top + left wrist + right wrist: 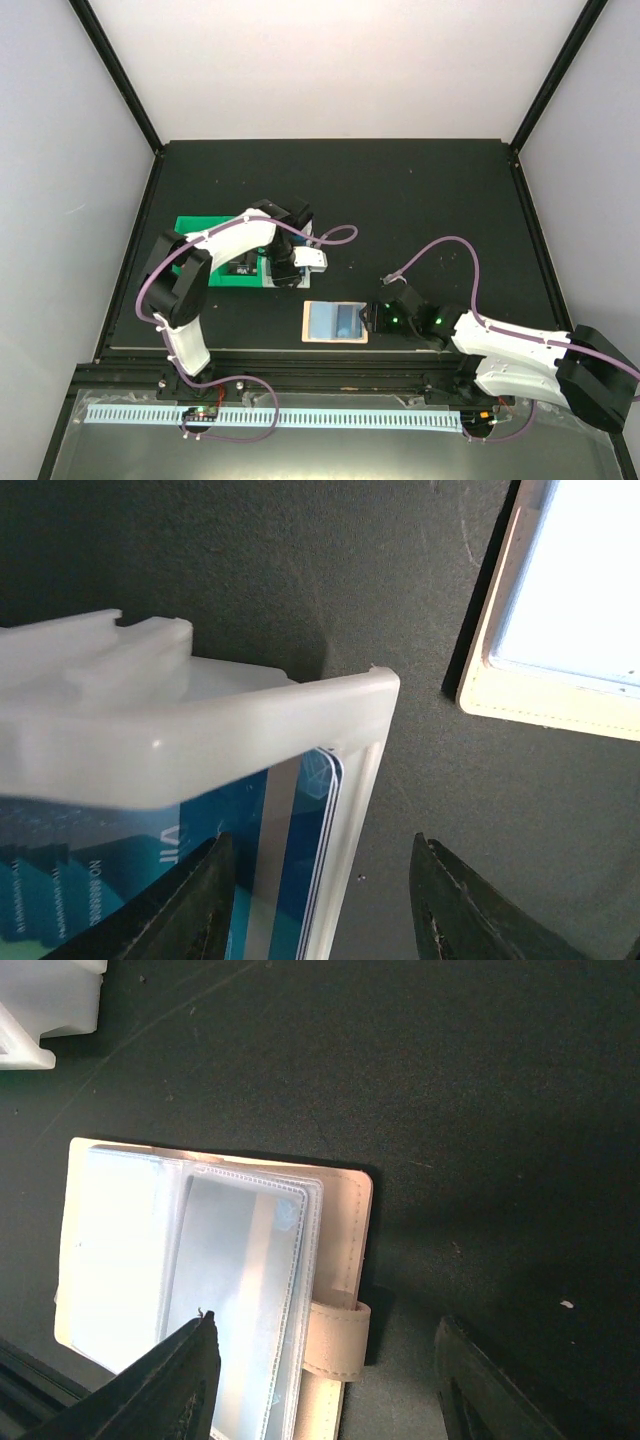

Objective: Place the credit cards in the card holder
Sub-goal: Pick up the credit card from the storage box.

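Several blue credit cards (297,825) lie stacked flat in a white bin (200,720). My left gripper (320,845) is open, one finger over the cards, the other outside the bin's right wall; it is over that bin in the top view (290,265). The tan card holder (335,322) lies open on the mat, a blue card showing through its clear sleeve (240,1290). Its corner shows in the left wrist view (560,630). My right gripper (325,1322) is open and empty over the holder's strap edge, one finger above the sleeve, the other above the mat; it also shows in the top view (375,318).
A green bin (210,250) sits left of the white bin, mostly under the left arm. The white bin's corner (40,1010) shows at the upper left of the right wrist view. The black mat's front edge (330,352) lies just below the holder.
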Motion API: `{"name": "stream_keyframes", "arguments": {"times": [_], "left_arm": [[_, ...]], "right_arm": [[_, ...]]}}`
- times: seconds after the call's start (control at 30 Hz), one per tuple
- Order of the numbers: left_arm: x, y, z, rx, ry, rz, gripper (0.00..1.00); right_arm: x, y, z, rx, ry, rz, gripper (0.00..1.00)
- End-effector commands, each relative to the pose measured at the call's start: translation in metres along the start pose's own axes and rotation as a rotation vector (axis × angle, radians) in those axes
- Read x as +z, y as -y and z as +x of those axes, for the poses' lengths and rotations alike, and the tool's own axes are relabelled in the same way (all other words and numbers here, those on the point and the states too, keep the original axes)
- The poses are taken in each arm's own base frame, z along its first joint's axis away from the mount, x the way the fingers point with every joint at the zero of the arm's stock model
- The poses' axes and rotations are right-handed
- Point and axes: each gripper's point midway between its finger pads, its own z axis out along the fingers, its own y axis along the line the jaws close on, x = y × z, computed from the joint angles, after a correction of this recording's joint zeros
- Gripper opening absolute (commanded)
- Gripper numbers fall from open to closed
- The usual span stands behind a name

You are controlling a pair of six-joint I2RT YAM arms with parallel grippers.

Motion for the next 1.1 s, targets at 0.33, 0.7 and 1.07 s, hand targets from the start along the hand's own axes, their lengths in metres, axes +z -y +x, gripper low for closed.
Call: {"name": "stream_keyframes", "arguments": {"times": [0.33,0.7,1.07], "left_arm": [[-0.009,0.007,-0.001,-0.003,0.034,0.037,0.41],[-0.018,0.013,-0.002,0.005,0.054,0.039,0.35],[0.009,-0.003,0.009,-0.026,-0.035,0.001,0.56]], "right_arm": [[-0.003,-0.003,-0.005,-0.009,0.014,-0.008,0.60],[-0.002,-0.004,-0.004,-0.009,0.010,-0.008,0.60],[-0.001,-0.003,-0.004,-0.009,0.009,-0.005,0.60]]}}
